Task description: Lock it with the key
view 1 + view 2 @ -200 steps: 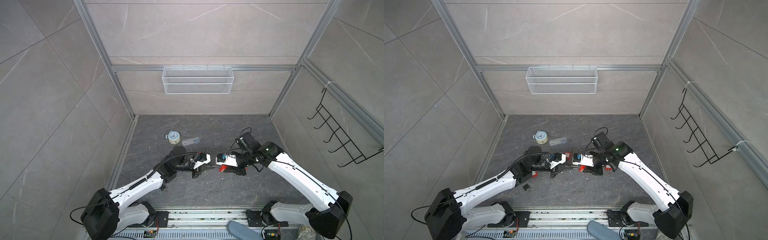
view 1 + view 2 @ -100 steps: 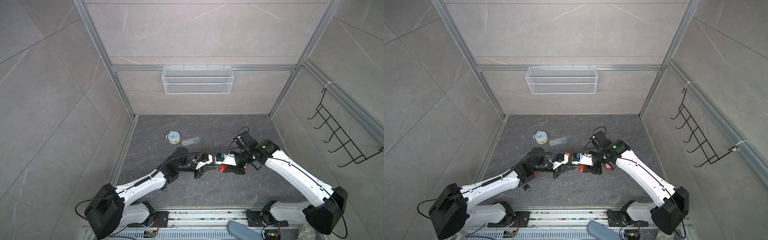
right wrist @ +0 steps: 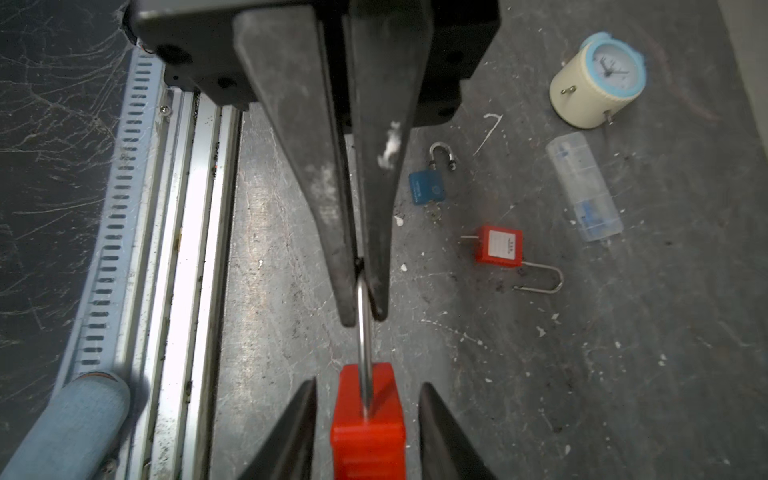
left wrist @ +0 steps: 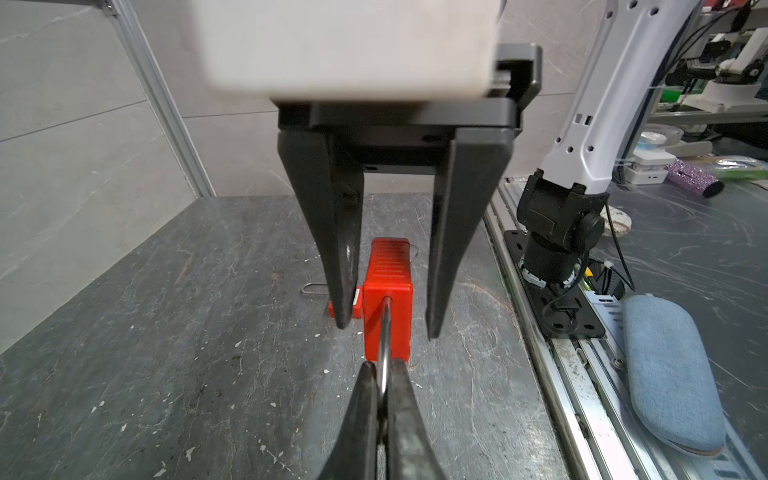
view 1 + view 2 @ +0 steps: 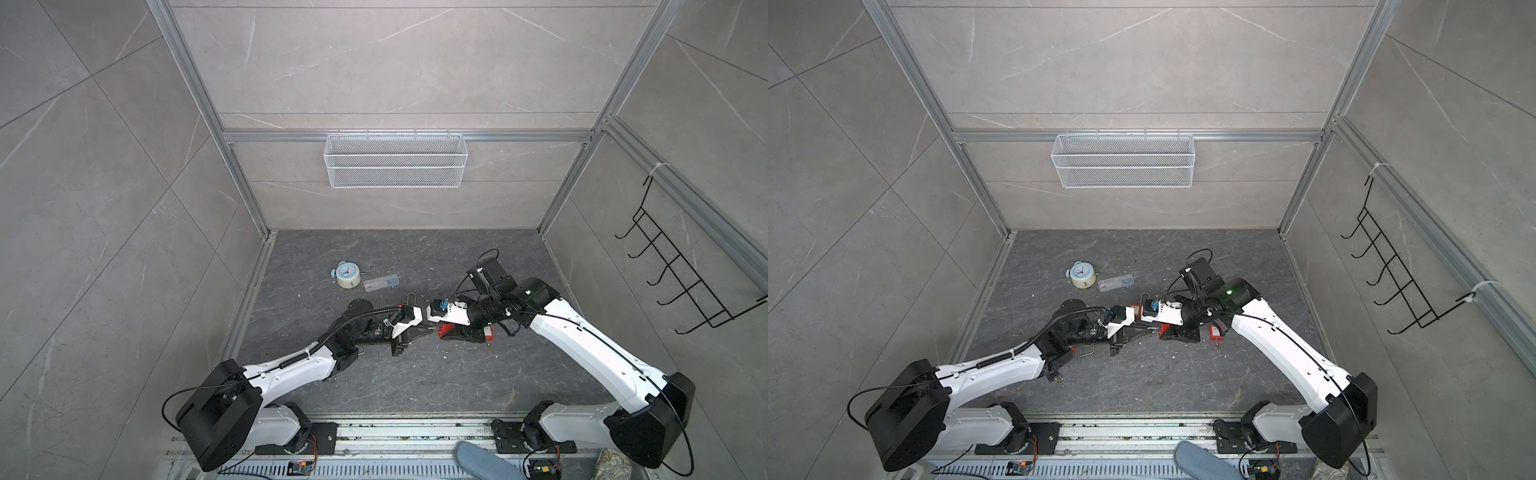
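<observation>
A red padlock [image 4: 388, 309] hangs just above the floor between my two grippers, its steel shackle [image 4: 385, 332] pointing at the left one. My left gripper [image 4: 383, 368] is shut on that shackle, also visible in the right wrist view [image 3: 365, 316]. My right gripper [image 3: 368, 382] is open, one finger on each side of the red body [image 3: 368, 419], with a gap on both sides. In both top views the grippers meet near the floor's middle, around the padlock [image 5: 447, 330] [image 5: 1163, 330]. The key is hidden.
On the floor toward the back lie a blue padlock [image 3: 428, 188], a second red padlock [image 3: 498, 245] with a white label and open shackle, a clear plastic case [image 3: 584, 191] and a small blue-rimmed clock [image 5: 347, 274]. The metal rail [image 4: 552, 353] runs along the front.
My right gripper's jaws have spread apart and come off the red padlock's body. The left gripper stays shut on the shackle, and the arms have hardly moved.
</observation>
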You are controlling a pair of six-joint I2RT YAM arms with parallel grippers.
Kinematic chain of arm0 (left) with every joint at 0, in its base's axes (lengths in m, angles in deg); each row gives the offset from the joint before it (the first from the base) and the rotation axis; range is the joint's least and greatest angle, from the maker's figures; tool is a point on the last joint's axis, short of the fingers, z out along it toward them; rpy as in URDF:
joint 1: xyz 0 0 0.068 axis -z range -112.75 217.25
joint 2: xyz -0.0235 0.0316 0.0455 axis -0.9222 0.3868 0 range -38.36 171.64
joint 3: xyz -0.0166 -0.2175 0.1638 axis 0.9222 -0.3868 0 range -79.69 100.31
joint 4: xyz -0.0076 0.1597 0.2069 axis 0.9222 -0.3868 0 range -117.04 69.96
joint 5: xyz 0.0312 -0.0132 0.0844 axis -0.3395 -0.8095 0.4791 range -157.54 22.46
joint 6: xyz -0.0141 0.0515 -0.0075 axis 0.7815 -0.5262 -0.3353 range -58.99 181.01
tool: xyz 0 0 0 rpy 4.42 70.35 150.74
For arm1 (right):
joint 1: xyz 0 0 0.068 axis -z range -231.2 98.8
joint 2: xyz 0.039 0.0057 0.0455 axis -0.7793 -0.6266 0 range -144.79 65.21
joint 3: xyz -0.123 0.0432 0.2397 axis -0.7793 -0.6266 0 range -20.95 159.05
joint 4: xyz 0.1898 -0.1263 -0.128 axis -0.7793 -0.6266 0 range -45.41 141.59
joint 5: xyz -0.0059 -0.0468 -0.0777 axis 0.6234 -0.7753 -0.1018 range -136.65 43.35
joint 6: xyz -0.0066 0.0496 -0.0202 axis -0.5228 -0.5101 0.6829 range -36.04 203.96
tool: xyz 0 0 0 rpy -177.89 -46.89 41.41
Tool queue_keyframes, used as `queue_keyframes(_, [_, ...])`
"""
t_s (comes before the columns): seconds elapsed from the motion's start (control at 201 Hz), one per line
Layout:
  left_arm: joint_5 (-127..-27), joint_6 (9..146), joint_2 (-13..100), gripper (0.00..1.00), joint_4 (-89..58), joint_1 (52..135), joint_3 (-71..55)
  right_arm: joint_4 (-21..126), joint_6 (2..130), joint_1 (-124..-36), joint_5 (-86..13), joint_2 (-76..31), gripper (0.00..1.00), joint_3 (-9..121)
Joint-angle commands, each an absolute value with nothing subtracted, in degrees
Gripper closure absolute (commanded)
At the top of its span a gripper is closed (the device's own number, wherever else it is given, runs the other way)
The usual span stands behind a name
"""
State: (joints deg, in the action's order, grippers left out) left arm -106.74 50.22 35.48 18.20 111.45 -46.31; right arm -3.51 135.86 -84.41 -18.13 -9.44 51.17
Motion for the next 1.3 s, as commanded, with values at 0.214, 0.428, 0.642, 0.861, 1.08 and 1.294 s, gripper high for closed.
queue_keyframes(0.214, [-110.02, 53.54, 35.51, 1.00, 27.18, 109.37, -45.27, -10.07, 134.75, -77.67, -17.24, -4.35, 0.43, 55.70])
queue_keyframes(0.428, [-111.77, 53.57, 35.83, 1.00, 25.87, 109.36, -44.09, -17.21, 135.23, -74.23, -19.28, -6.55, 0.47, 57.30])
queue_keyframes(0.642, [-113.12, 53.87, 36.12, 1.00, 24.81, 109.38, -42.96, -17.28, 135.81, -74.21, -18.04, -9.83, 0.52, 57.01])
queue_keyframes(0.861, [-113.75, 55.53, 36.69, 1.00, 26.19, 109.54, -42.60, -15.48, 135.74, -74.22, -17.77, -12.31, 0.57, 55.91])
queue_keyframes(1.08, [-113.69, 57.21, 38.31, 1.00, 28.58, 109.88, -42.12, -1.24, 133.75, -75.09, -23.78, -7.38, 0.59, 48.64])
queue_keyframes(1.294, [-113.11, 57.88, 39.70, 1.00, 30.32, 110.01, -41.47, 6.22, 137.52, -76.84, -26.16, -0.36, 0.53, 40.78])
